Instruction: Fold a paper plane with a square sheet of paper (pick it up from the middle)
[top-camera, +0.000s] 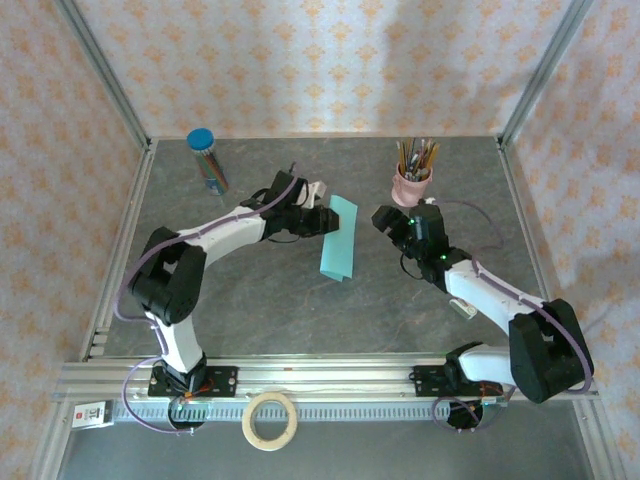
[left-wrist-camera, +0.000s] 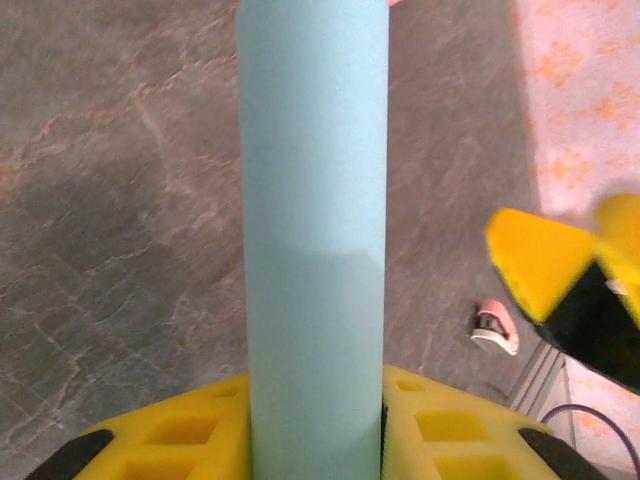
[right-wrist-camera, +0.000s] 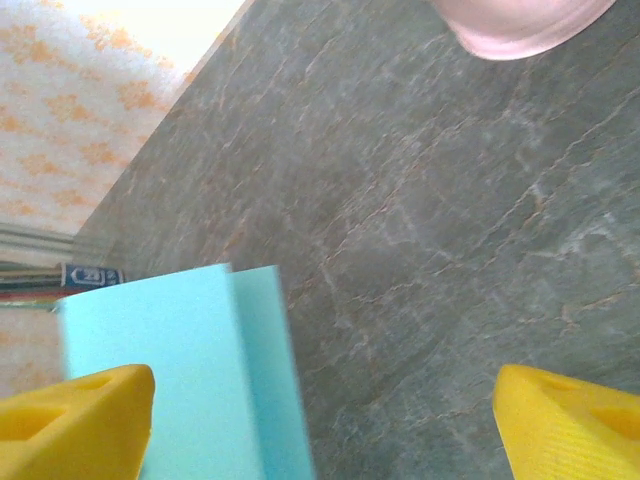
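"The square sheet of paper (top-camera: 338, 240) is doubled over into a long strip between the two arms, toward the far half of the surface (top-camera: 250, 310)," says the first observer. "The left gripper (top-camera: 303, 220) has its jaws drawn narrow onto one edge. In its wrist view the strip runs out from between the yellow fingers, which press it on both sides."

"And the right gripper (top-camera: 385, 222)?" asks the second.

"Its jaws stand wide and hold nothing. Its own camera shows the strip just inside one finger, with bare surface across to the other."

"So what could go wrong?"

"Three things, most likely. That same view shows two layers whose edges do not line up. If the right jaws close there, they may set a crooked crease or catch only the top layer. The paper is also thin and is gripped at one edge alone. A push from the right fingers could buckle it, or swing it round in the left jaws, instead of folding it cleanly. Last, if the two arms pull apart while both hold it, the sheet could slip out or tear."

"Anything nearby to hit?"

"The pink cup of pencils (top-camera: 412, 185) stands just behind the right gripper, so a wide backward swing might knock it over."
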